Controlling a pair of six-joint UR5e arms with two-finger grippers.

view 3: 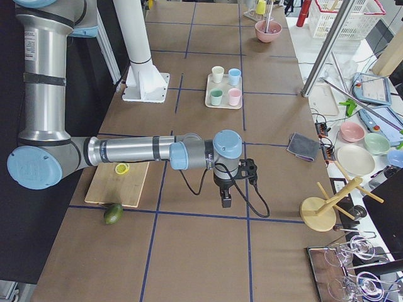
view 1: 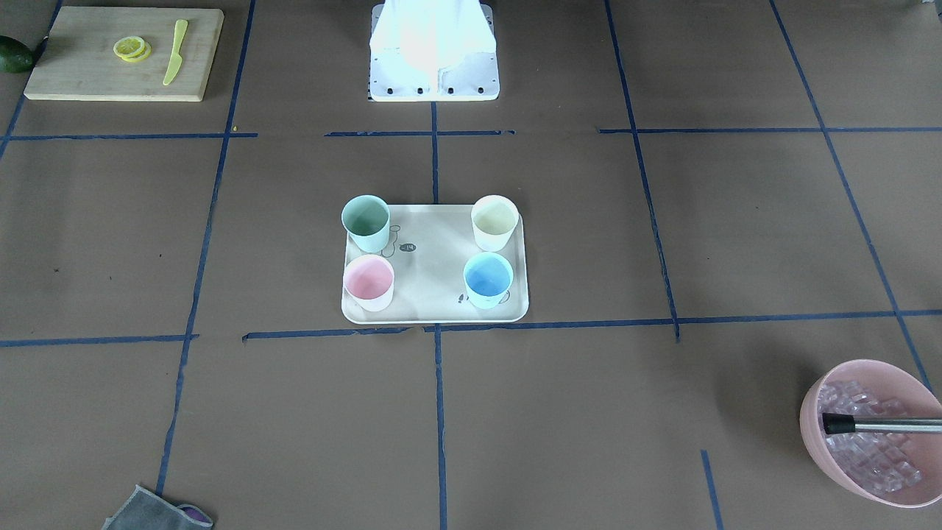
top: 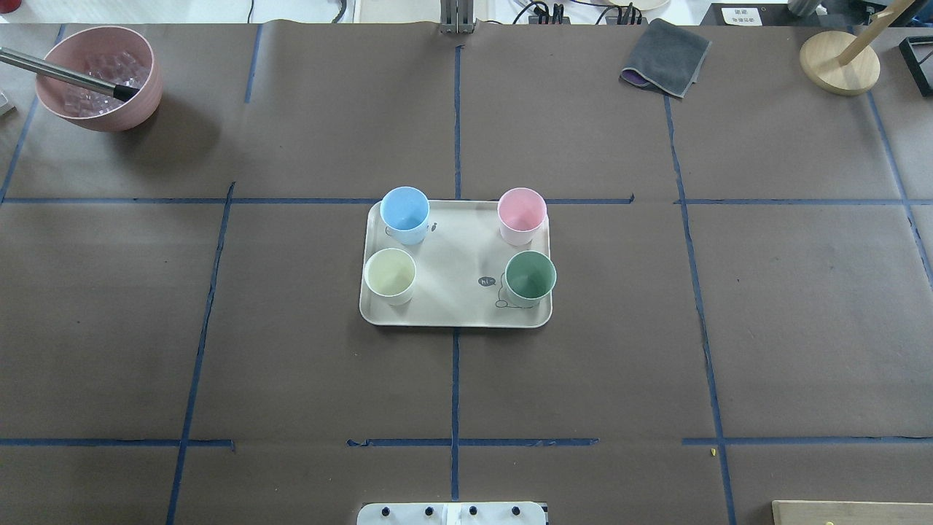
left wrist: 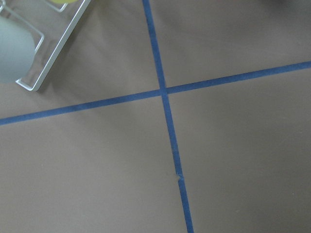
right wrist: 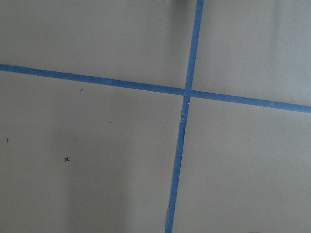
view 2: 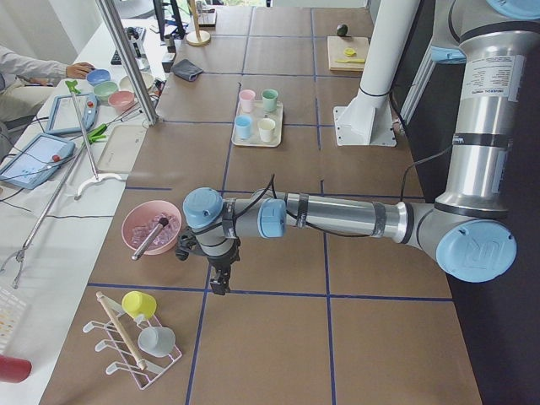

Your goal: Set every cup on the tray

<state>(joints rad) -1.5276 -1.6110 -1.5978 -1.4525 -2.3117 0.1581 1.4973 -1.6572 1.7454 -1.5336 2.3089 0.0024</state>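
While cups (top: 404, 211) fill tray (top: 455, 255), end effectors (view 2: 218, 285) (view 3: 225, 200) far

Silver arms (view 2: 337, 217), blue joint caps (view 2: 202, 207)

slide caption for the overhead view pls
On the beige tray, one per corner, upright: blue cup, pink cup, cream cup, green cup.
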